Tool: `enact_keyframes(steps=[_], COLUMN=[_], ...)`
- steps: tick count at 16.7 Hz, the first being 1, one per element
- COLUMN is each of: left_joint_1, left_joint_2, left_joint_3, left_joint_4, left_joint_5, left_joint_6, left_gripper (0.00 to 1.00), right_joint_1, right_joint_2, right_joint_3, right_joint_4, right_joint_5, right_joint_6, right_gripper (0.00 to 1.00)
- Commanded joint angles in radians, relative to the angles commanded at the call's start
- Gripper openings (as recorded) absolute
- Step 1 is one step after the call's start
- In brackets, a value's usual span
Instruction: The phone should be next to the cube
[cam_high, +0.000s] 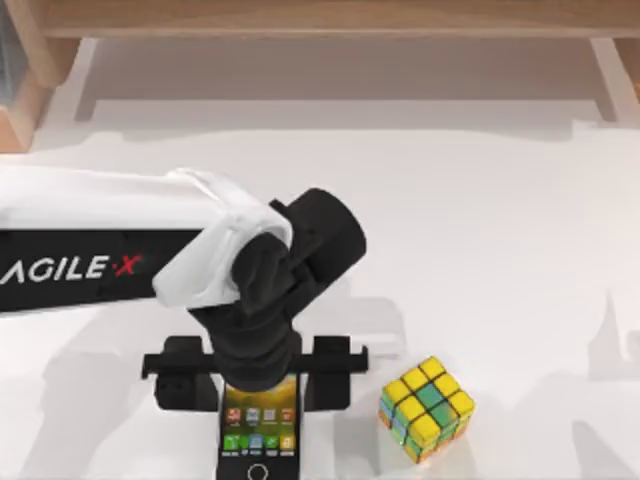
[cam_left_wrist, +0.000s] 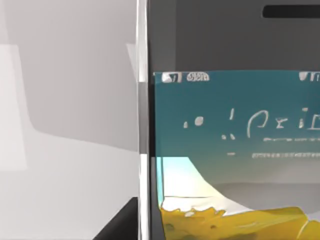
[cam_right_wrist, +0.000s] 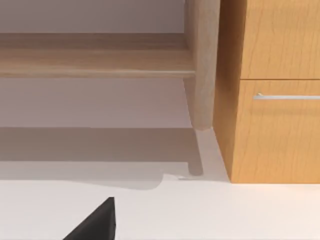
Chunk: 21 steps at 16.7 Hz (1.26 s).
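At the near edge of the white surface (cam_high: 520, 230) the phone (cam_high: 259, 425) lies flat, screen up; the cube (cam_high: 427, 409) sits just to its right, apart from it; the left gripper (cam_high: 258, 375) hangs over the phone's top end, jaws seemingly apart on either side of it; the right gripper's (cam_right_wrist: 95, 222) jaws I cannot tell.

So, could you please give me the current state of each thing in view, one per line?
phone: lying flat on the table, screen lit and facing up, directly under the left gripper.
cube: resting on the table to the phone's right, apart from it, untouched.
left gripper: over the phone, fingers spread wide on either side of it.
drawer: closed.
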Motion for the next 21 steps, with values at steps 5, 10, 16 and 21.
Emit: enact_keyframes(steps=[5, 10, 16, 21], left_joint_1=[0.000, 0.000, 0.000, 0.000], left_joint_2=[0.000, 0.000, 0.000, 0.000], left_joint_3=[0.000, 0.000, 0.000, 0.000], left_joint_4=[0.000, 0.000, 0.000, 0.000], left_joint_5=[0.000, 0.000, 0.000, 0.000], left_joint_6=[0.000, 0.000, 0.000, 0.000], left_gripper=[0.23, 0.60, 1.00, 1.00], right_joint_1=[0.000, 0.000, 0.000, 0.000], right_joint_2=[0.000, 0.000, 0.000, 0.000], right_joint_3=[0.000, 0.000, 0.000, 0.000], right_joint_4=[0.000, 0.000, 0.000, 0.000], right_joint_5=[0.000, 0.000, 0.000, 0.000], right_joint_6=[0.000, 0.000, 0.000, 0.000], right_gripper=[1.00, 1.00, 1.00, 1.00])
